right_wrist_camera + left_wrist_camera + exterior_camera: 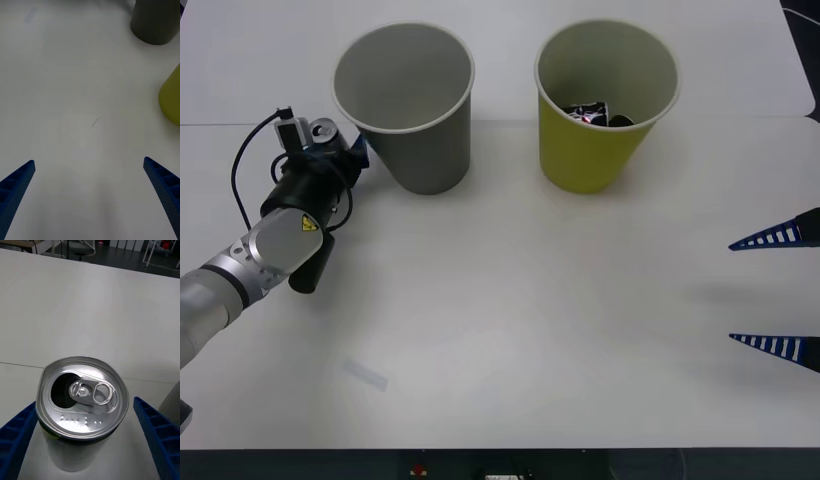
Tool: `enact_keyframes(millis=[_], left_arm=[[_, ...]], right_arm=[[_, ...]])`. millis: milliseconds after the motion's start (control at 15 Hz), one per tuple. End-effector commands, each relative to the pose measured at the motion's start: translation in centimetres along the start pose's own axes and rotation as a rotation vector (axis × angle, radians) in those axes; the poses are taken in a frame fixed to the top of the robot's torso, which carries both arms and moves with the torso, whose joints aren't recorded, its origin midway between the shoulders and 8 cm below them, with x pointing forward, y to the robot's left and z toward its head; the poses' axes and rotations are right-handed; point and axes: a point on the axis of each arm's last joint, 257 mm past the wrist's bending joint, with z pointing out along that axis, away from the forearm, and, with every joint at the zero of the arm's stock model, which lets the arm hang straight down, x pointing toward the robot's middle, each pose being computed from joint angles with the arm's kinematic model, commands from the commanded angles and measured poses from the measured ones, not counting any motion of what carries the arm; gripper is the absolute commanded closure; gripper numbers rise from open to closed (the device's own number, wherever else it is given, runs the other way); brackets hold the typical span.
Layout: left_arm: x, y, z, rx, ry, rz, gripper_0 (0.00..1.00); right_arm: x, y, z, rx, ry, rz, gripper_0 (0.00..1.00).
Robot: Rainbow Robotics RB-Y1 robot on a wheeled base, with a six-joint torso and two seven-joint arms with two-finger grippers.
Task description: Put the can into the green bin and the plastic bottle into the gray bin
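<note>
Blue ribbed fingers of the left hand (pixel 84 435) stand either side of a can (pixel 83 397) with an opened silver top; one finger touches it, the other looks just off it, so a firm grip is uncertain. It sits on the tabletop (pixel 510 330) just beside the gray bin (pixel 408 105). The green bin (pixel 605 100) already holds dark objects. This looks like the grasping step; next comes closing, lifting and carrying across. The right hand (pixel 770 290) waits wide open at the tabletop's right edge.

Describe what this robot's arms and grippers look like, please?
The left arm is silver, then black, with a yellow warning sticker and a looping black cable. Each gripper, left gripper and right gripper, has two blue, ribbed, pointed fingers.
</note>
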Motion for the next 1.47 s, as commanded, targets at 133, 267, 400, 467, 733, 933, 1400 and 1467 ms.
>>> enact_keyframes(millis=[133,267,400,467,733,933,1400,1467], left_arm=[[0.0,0.0,0.0,0.001,-0.001,0.009,1.0],[0.0,0.0,0.0,0.001,-0.002,0.011,1.0],[0.2,0.1,-0.1,0.0,0.002,0.011,1.0],[-0.1,0.1,-0.1,0.002,-0.002,0.019,1.0],[-0.1,1.5,-0.5,-0.004,-0.005,0.076,1.0],[-0.3,1.8,-1.4,0.028,0.004,0.086,1.0],[-3.4,1.7,-6.9,0.202,0.107,0.125,1.0],[-3.9,1.9,-8.0,0.226,0.13,0.133,1.0]], right_arm=[[0.0,0.0,0.0,0.0,0.0,0.0,0.0],[0.0,0.0,0.0,0.0,0.0,0.0,0.0],[0.0,0.0,0.0,0.0,0.0,0.0,0.0],[0.0,0.0,0.0,0.0,0.0,0.0,0.0],[0.0,0.0,0.0,0.0,0.0,0.0,0.0],[0.0,0.0,0.0,0.0,0.0,0.0,0.0],[0.0,0.0,0.0,0.0,0.0,0.0,0.0],[0.0,0.0,0.0,0.0,0.0,0.0,0.0]])
